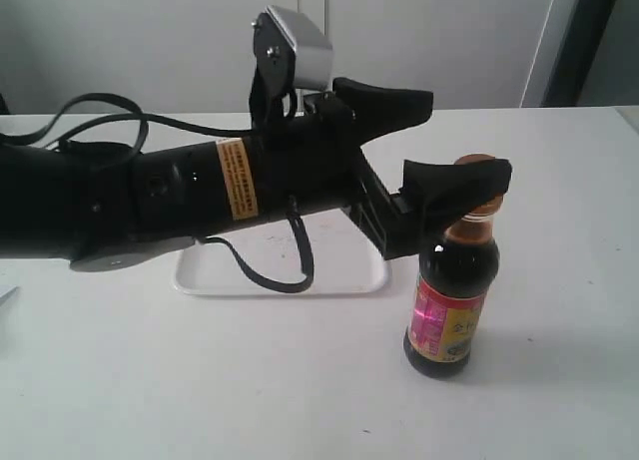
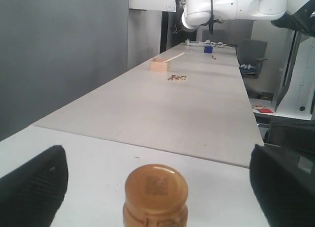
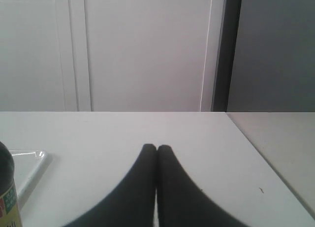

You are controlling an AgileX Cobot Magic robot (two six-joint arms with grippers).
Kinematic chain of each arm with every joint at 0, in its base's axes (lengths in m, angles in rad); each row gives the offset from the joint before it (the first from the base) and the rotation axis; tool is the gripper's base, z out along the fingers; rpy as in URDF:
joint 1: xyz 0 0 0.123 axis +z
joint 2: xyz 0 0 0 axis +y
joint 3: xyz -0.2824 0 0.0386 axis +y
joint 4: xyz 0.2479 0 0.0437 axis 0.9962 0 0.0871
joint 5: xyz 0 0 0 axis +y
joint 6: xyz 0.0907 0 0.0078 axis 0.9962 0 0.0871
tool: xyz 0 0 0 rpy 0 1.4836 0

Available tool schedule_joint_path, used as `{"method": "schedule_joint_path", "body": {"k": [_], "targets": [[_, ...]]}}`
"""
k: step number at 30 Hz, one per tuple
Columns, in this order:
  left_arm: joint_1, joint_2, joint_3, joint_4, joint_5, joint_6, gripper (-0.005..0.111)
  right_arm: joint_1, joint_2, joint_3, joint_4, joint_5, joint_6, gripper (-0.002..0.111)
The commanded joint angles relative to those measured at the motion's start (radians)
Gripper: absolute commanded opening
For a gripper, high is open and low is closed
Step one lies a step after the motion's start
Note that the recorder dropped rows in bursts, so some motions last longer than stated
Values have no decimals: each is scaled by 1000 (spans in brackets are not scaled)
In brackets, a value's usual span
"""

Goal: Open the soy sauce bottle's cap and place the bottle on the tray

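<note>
White surface [image 1: 559, 380] lies bare near us and to the right of the soy sauce bottle [image 1: 451, 290], which stands upright on it, right of centre and outside the tray [image 1: 349, 270]. We see the surface's far edge well behind the bottle, so that side has open room too.

The tray lies flat to the left and a little farther back, apart from the bottle. Much of it is hidden by the black left arm [image 1: 200, 191], which reaches across from the left. A black cable [image 1: 308, 260] loops down from that arm in front of the tray.

The left hand [image 1: 464, 136] stands wide open at the height of the cap [image 1: 475, 162]. From its wrist we find the cap, top up, between the two fingers [image 2: 34, 192] with a gap on either side.

The right hand [image 3: 156, 150] is closed, fingers pressed together, low over the surface, with the bottle and a tray corner at the edge of its view.

Past the surface's right edge, a long grey bench [image 2: 197, 113] carries a wooden block [image 2: 160, 65].
</note>
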Motion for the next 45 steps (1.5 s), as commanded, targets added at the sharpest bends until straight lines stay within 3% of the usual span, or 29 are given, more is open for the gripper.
{"method": "schedule_joint_path", "body": {"k": [1,14,23,45], "targets": [[-11,45,-27,-2,-13,-10,105,-3,-6,5,0,-5,-2,0],[-45,78,-33,-14,11,24,105,-3,-6,5,0,-5,-2,0],[-45,204,-107,-30,-30,16,105,-3,-6,5,0,0,-2,0],[-45,368,-113,-55,-120,57,105,-3,-6,5,0,0,-2,0]]}}
